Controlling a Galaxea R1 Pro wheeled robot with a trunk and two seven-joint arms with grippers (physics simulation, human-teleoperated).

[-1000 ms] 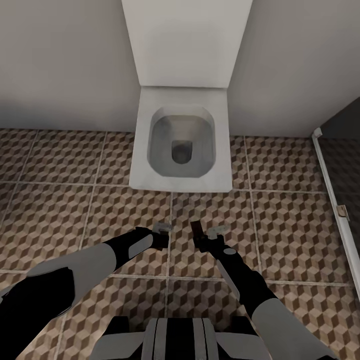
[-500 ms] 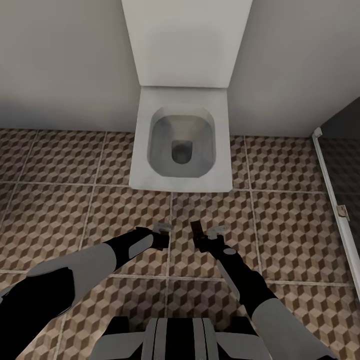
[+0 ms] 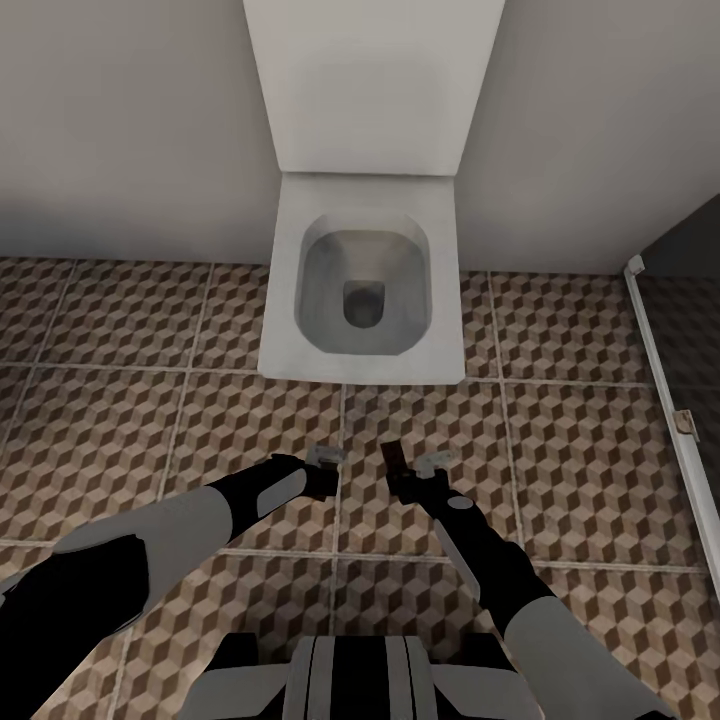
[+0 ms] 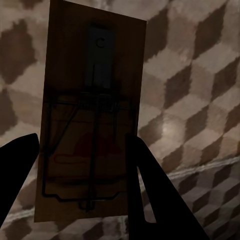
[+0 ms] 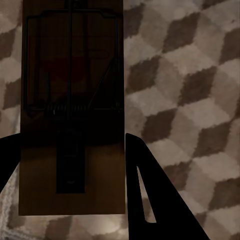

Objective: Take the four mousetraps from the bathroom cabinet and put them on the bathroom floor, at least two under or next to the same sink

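Observation:
My left gripper point(image 3: 326, 460) hangs low over the bathroom floor point(image 3: 580, 470) in front of the toilet. In the left wrist view this gripper point(image 4: 82, 145) is shut on a mousetrap point(image 4: 92, 100), a brown wooden slab with a dark wire spring, held by its long sides. My right gripper point(image 3: 415, 463) is beside it, shut on a second mousetrap point(image 3: 393, 458). The right wrist view shows that mousetrap point(image 5: 72, 75) between the dark fingers point(image 5: 142, 180) above the cube-pattern tiles point(image 5: 190, 75). The cabinet and the sink are out of view.
A white squarish toilet point(image 3: 290, 300) with its lid point(image 3: 370, 80) raised stands against the pale wall straight ahead. A dark glass shower panel point(image 3: 690, 330) with a white frame point(image 3: 665, 390) runs along the right. Open tiled floor lies to the left and right of the toilet.

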